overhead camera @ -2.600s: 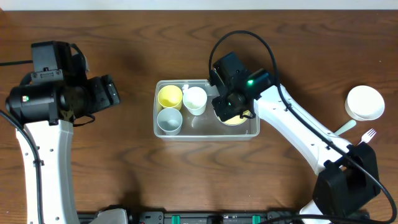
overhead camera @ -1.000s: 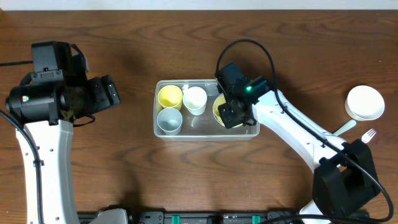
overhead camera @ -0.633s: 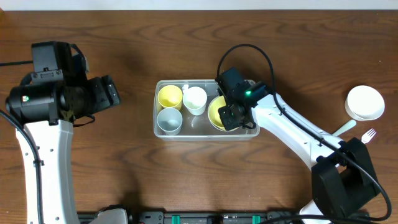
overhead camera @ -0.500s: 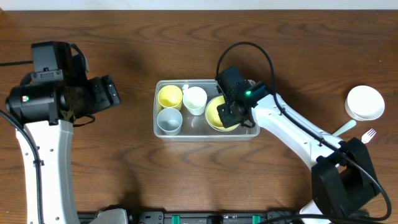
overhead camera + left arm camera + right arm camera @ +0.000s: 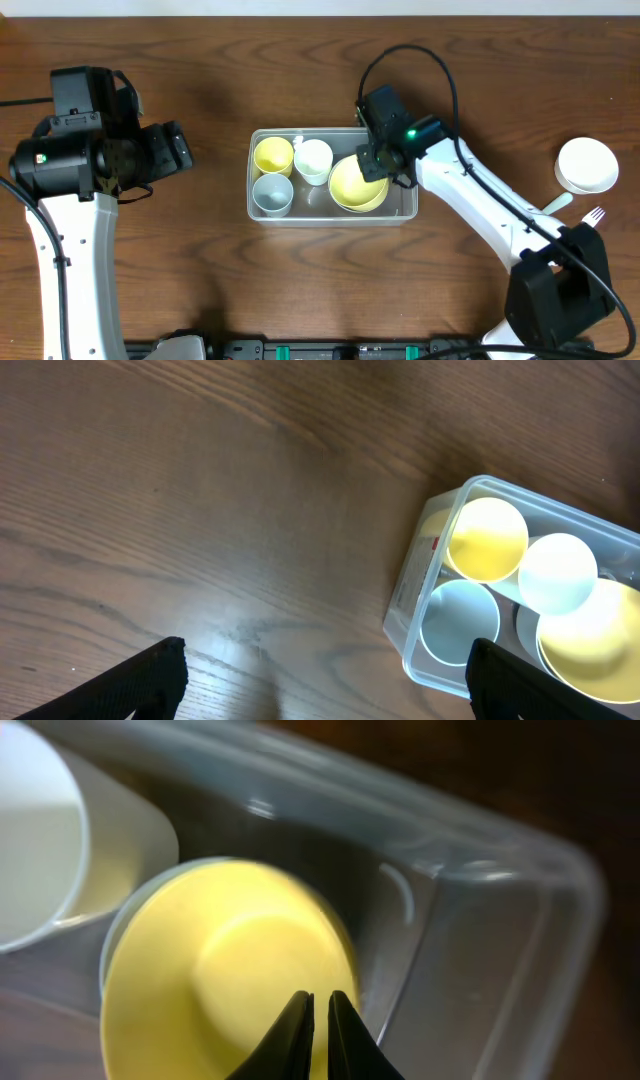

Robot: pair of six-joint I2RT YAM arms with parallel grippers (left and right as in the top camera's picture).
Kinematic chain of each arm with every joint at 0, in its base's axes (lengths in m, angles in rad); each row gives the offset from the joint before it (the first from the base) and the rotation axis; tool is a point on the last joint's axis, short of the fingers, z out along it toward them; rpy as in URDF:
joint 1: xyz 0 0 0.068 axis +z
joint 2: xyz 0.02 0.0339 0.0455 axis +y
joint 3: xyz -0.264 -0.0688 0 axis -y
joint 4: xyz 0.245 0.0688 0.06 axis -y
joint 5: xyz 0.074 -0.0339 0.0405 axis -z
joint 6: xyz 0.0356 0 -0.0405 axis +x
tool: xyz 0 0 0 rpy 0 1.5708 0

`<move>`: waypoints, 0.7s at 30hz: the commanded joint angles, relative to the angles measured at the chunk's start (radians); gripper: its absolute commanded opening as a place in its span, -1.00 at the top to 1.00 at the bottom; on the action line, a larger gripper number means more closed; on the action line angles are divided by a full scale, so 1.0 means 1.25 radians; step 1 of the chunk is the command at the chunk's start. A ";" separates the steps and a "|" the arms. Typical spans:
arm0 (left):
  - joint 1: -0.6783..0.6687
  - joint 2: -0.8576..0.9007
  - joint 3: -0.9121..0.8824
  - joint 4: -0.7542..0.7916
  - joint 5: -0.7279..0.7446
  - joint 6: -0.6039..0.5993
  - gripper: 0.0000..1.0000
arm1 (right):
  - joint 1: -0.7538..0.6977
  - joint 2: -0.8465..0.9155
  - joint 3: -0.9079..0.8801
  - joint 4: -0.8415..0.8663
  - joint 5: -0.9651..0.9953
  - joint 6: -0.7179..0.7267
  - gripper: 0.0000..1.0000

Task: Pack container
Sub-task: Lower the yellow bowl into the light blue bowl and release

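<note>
Showing the packing scene from above and from both wrists: the container [image 5: 322, 219], a clear rectangular tub, stood on the wooden table [image 5: 300, 290] near its middle, between the two arms. Inside it, at its left end, a yellow cup [image 5: 272, 155] and a pale blue-grey cup [image 5: 272, 194] stood upright side by side, with a white cup [image 5: 313, 160] just beside them toward the centre. A yellow bowl [image 5: 355, 187] filled the right end, mouth up and somewhat tilted, its rim close against the white cup. The right gripper [image 5: 320, 1015] hung over the bowl's far-right edge, at the tub's back right corner; its fingers were almost together, with only a thin slit between them and nothing seen in that slit. The left gripper [image 5: 330, 680] was held well to the left of the tub, above bare table, with its fingers spread wide apart and nothing between them. Off to the right of the table, well apart from the tub, lay a white bowl [image 5: 587, 165] and, near it, a white fork [image 5: 594, 215]
</note>
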 commanded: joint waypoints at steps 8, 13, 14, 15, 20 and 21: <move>0.004 0.005 -0.001 -0.005 -0.001 -0.007 -0.79 | -0.006 -0.016 0.081 -0.136 0.038 0.106 0.72; 0.004 0.005 -0.001 -0.005 -0.001 -0.007 -0.78 | -0.006 -0.016 0.078 -0.178 0.038 0.133 0.72; 0.004 0.005 -0.001 -0.005 -0.001 -0.007 -0.79 | -0.006 -0.016 0.076 -0.182 0.037 0.137 0.72; 0.004 0.005 -0.001 -0.005 -0.001 -0.007 -0.79 | -0.006 -0.016 0.073 -0.183 0.036 0.140 0.72; 0.004 0.005 -0.001 -0.005 -0.001 -0.007 -0.78 | -0.006 -0.016 0.042 -0.172 0.025 0.145 0.68; 0.004 0.005 -0.001 -0.005 -0.001 -0.007 -0.79 | -0.005 -0.015 0.035 -0.167 0.024 0.145 0.64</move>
